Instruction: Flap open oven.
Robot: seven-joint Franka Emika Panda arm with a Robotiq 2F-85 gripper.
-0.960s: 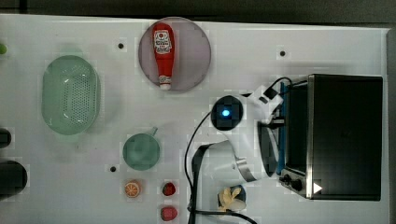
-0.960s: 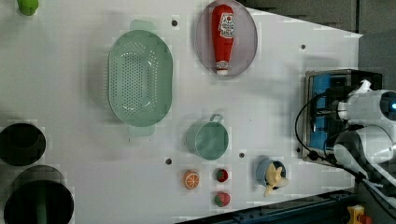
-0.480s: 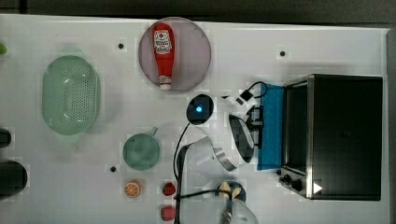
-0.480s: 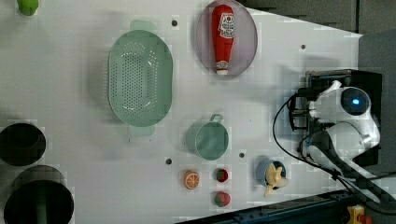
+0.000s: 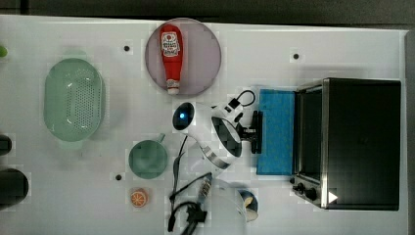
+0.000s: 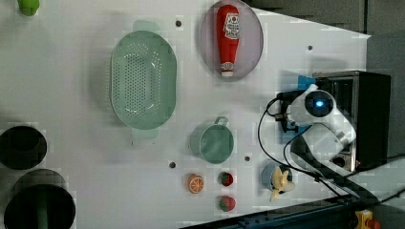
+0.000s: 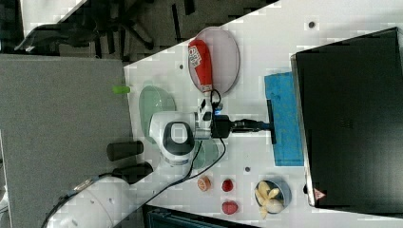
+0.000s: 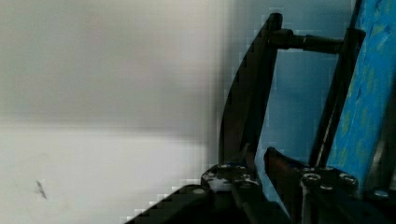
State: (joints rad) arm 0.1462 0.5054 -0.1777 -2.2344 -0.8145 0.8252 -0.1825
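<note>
1. You have one oven (image 5: 361,142) on the table (image 5: 293,29), at the top view's right edge. It is black on top with a silver front frame.
2. Its one door (image 5: 275,131), tinted blue, is folded down flat toward the top view's left, lying level in front of the oven's mouth.
3. One dark bar handle (image 5: 256,132) runs along the door's free edge. In the wrist view the handle (image 8: 254,88) stands off the blue glass on a short post.
4. You have one arm, and its gripper (image 5: 249,131) points toward the oven. In the right view the gripper (image 7: 259,126) reaches the handle's middle; the fingers (image 8: 285,163) are narrowly set, closed around the bar.
5. Small black knobs (image 5: 304,188) sit at the oven's front corner, toward the top view's bottom; you cannot count them surely.
6. One ketchup bottle (image 5: 171,54) lies on one round plate (image 5: 205,54), well apart from the oven.
7. One pale green colander (image 5: 73,100) sits toward the top view's left.
8. One green cup (image 5: 148,158) stands near the arm's base side.
9. One orange half (image 6: 195,183) and two small red fruits (image 6: 226,179) lie near each other in the left view.
10. One blue bowl (image 7: 285,187) holds yellowish pieces, just beside the oven's knob corner.
11. Two dark round containers (image 6: 21,147) sit at the left view's left edge.
</note>
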